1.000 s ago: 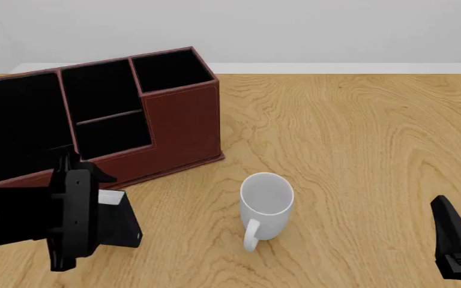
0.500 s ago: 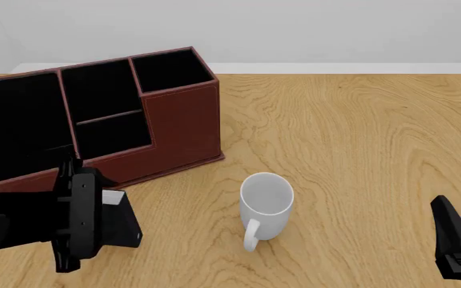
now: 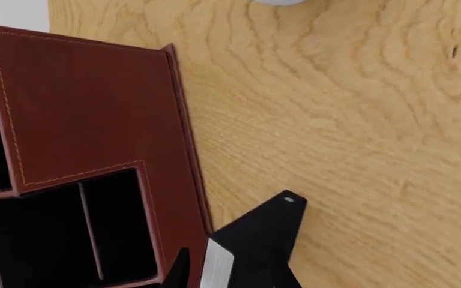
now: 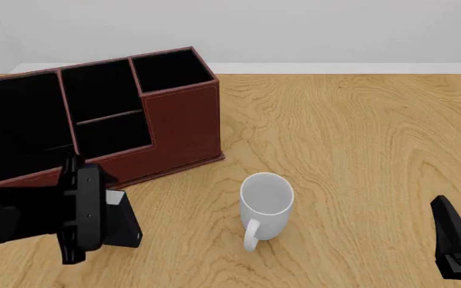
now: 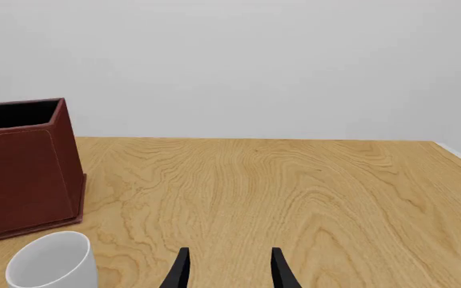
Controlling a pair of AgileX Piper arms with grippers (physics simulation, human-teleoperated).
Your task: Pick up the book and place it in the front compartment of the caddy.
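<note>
Near the left front edge of the table (image 4: 359, 132), close before the caddy (image 4: 182, 120): left gripper open at the book (image 4: 122, 223), jaws not yet closed on its two black covers, white page edge turned up and toward the arm. Not yet lifted clear of the wood, still resting on it. From the left wrist view, reads as a black cover (image 3: 259, 237) with a pale strip of pages beside one finger (image 3: 180, 271), caddy wall and its black-lined pockets just alongside.

Right gripper (image 5: 228, 273) spread wide, holding nothing, parked low at the near right, well apart from the white mug (image 4: 266, 204) and from everything else.

Likely to handle as a stiff, compact block: hard boards, no sag, modest weight for its bulk. Smooth covers probably a little slippery, so best gripped across the thickness, near the middle of the boards rather than at a corner, to stop any swinging about the pads. Not fragile; could take a firm squeeze.

Next, probably: close the jaws on the book, raise enough to clear the caddy's low front lip, carry forward over the front pocket, keep upright and square with the walls, lower in before letting go. Main risk: catching a corner on the rim
</note>
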